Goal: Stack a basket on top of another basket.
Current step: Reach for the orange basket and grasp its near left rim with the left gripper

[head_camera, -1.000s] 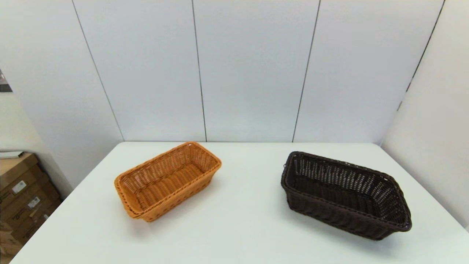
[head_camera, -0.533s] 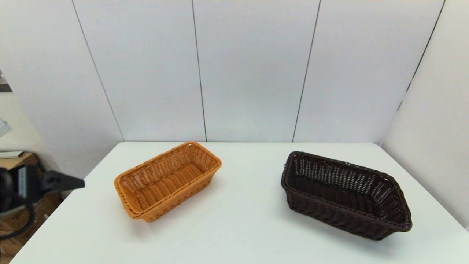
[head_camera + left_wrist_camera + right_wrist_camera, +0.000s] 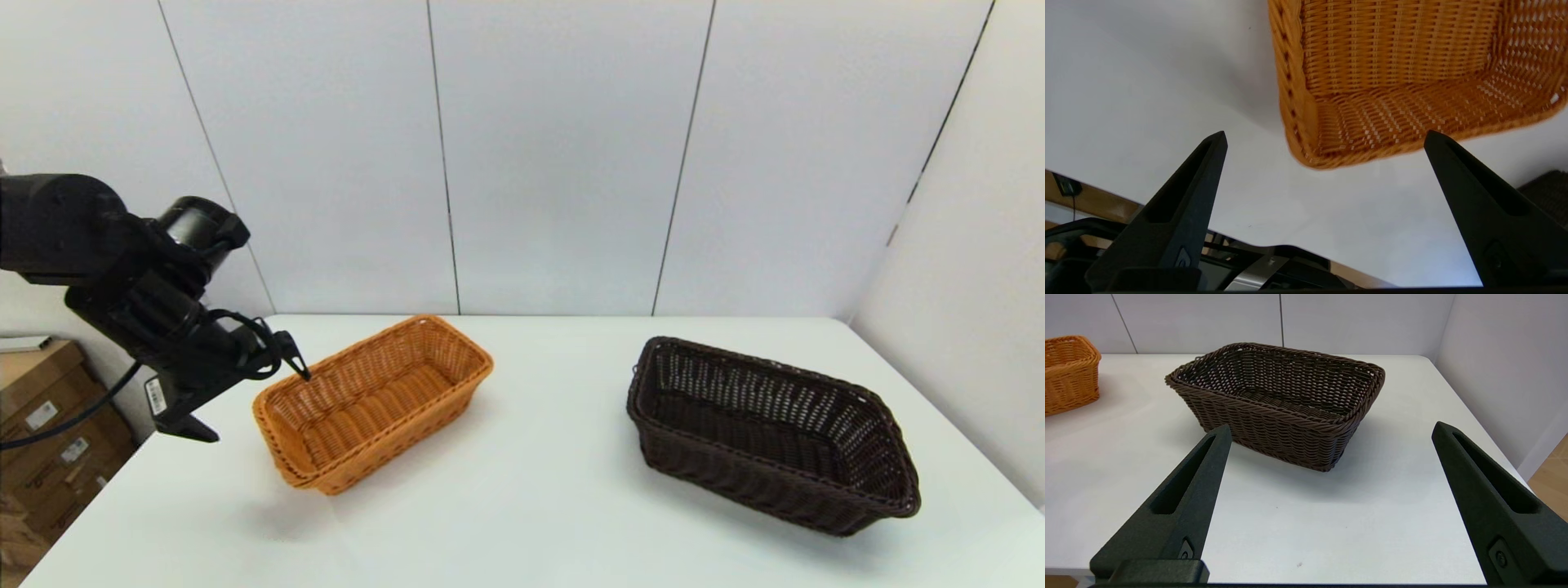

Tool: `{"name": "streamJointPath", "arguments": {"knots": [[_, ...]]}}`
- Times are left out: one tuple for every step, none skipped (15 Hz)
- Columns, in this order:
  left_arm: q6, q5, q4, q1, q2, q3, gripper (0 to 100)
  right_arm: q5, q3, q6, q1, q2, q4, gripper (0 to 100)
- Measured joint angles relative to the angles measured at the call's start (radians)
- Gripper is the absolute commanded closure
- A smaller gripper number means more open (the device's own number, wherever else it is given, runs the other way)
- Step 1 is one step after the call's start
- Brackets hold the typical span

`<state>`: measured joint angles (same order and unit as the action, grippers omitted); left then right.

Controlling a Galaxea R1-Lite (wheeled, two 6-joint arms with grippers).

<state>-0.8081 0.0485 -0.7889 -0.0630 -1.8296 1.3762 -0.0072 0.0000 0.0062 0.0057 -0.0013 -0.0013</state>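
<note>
Spread wide and holding nothing, my left gripper (image 3: pixel 245 392) hangs above the tabletop's left edge, just beside the near-left end of the orange-tan basket (image 3: pixel 375 402). In the left wrist view its fingers (image 3: pixel 1180 212) frame that basket's end corner, but neither touches the weave.

That basket sits on the left half of the white table (image 3: pixel 539 490), skewed so that its far end points toward the middle of the back edge. Well apart from it, on the right half, lies the dark brown basket (image 3: pixel 767 437), also skewed, its far-right corner close to the right edge.

My right gripper (image 3: pixel 1331 486) is out of the head view; its wrist camera shows it low, off the front-right of the tabletop, fingers parted wide and empty, looking across at the dark basket.

My worry is the left arm. If I grip the orange-tan basket by one short end, I judge that the light wicker could tilt or swing, and a thin braided rim between smooth fingers may slip. A pinch that lands on the sloping side instead of the rim could simply shove the basket across the tabletop. The two baskets also lie at different angles, so without turning one to match, the rims may catch and the upper one may sit crooked. Both baskets are near edges, so a push could send one off.
</note>
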Motion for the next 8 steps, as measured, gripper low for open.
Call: {"name": "streamJointPath", "arguments": {"knots": [[-0.004, 0.000, -0.001, -0.002, -0.036, 0.016, 0, 0.000, 0.000, 0.000, 0.000, 0.000, 0.000, 0], [-0.006, 0.000, -0.001, -0.003, -0.063, 0.027, 0, 0.000, 0.000, 0.000, 0.000, 0.000, 0.000, 0], [-0.006, 0.001, -0.002, -0.005, -0.087, 0.035, 0, 0.000, 0.000, 0.000, 0.000, 0.000, 0.000, 0], [-0.008, 0.004, -0.002, -0.005, -0.105, 0.043, 0, 0.000, 0.000, 0.000, 0.000, 0.000, 0.000, 0], [-0.009, 0.005, -0.001, -0.006, -0.120, 0.047, 0, 0.000, 0.000, 0.000, 0.000, 0.000, 0.000, 0], [-0.010, 0.007, -0.001, -0.006, -0.131, 0.053, 0, -0.001, 0.000, 0.000, 0.000, 0.000, 0.000, 0], [-0.010, 0.007, -0.001, -0.007, -0.139, 0.060, 0, 0.000, 0.000, 0.000, 0.000, 0.000, 0.000, 0], [-0.011, 0.007, -0.003, -0.009, -0.145, 0.068, 0, 0.000, 0.000, 0.000, 0.000, 0.000, 0.000, 0]]}}
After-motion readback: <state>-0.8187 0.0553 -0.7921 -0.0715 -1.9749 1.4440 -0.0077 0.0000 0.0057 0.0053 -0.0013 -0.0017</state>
